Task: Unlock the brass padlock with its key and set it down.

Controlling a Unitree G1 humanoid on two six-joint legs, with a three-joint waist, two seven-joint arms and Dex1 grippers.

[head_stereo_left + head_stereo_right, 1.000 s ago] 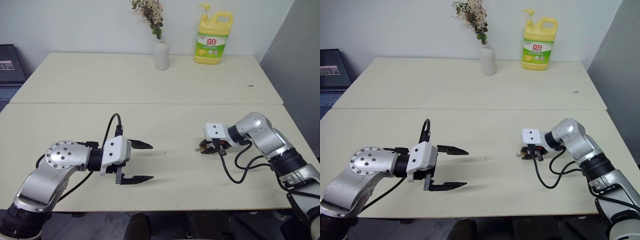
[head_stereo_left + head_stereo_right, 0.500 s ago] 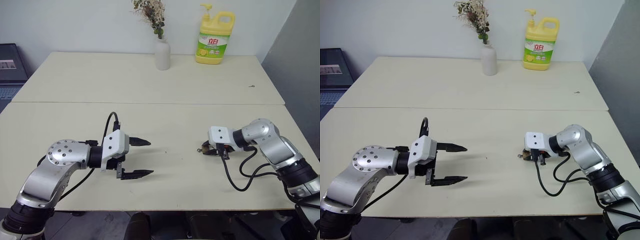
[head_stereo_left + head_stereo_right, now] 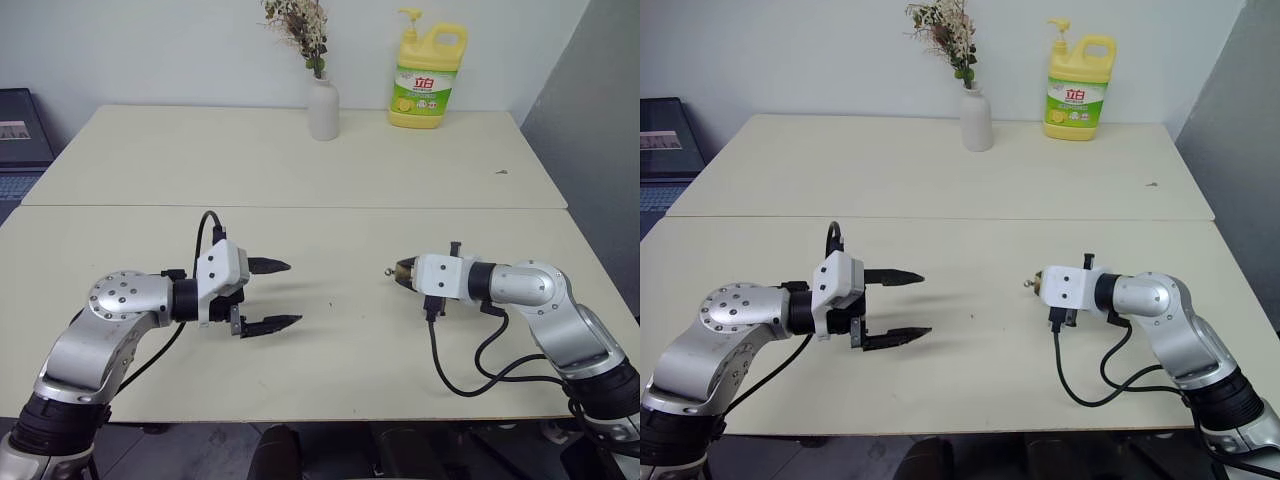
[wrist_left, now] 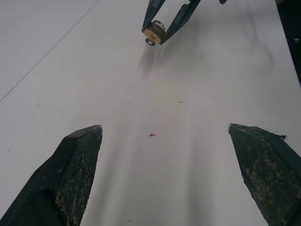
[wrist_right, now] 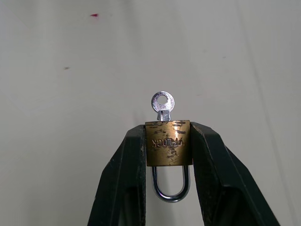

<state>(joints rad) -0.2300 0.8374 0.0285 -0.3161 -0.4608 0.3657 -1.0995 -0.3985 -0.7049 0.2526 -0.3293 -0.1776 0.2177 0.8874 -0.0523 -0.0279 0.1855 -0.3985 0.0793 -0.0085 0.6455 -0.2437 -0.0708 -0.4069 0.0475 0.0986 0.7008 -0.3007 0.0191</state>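
Note:
The brass padlock [image 5: 168, 149] is pinched by its sides between the right gripper's two black fingers [image 5: 126, 179], shackle toward the wrist. A small silver key [image 5: 162, 104] sticks out of its end. My right gripper [image 3: 405, 271] holds it above the table at the right, pointing left toward the other arm. My left gripper [image 3: 290, 292] hovers over the table at the left, open, with nothing between its fingers, and points right. The left wrist view shows the padlock [image 4: 154, 33] far ahead, beyond the open fingertips [image 4: 84, 146].
A white vase [image 3: 322, 108] with dried flowers and a yellow detergent bottle [image 3: 426, 85] stand at the back of the far table. A laptop [image 3: 20, 135] sits at the left edge. A seam [image 3: 300, 207] divides the two cream tables. A grey wall [image 3: 600, 130] borders the right side.
My right gripper has lifted the padlock off the table and turned to point left. My left gripper has shifted a little farther from me, still open.

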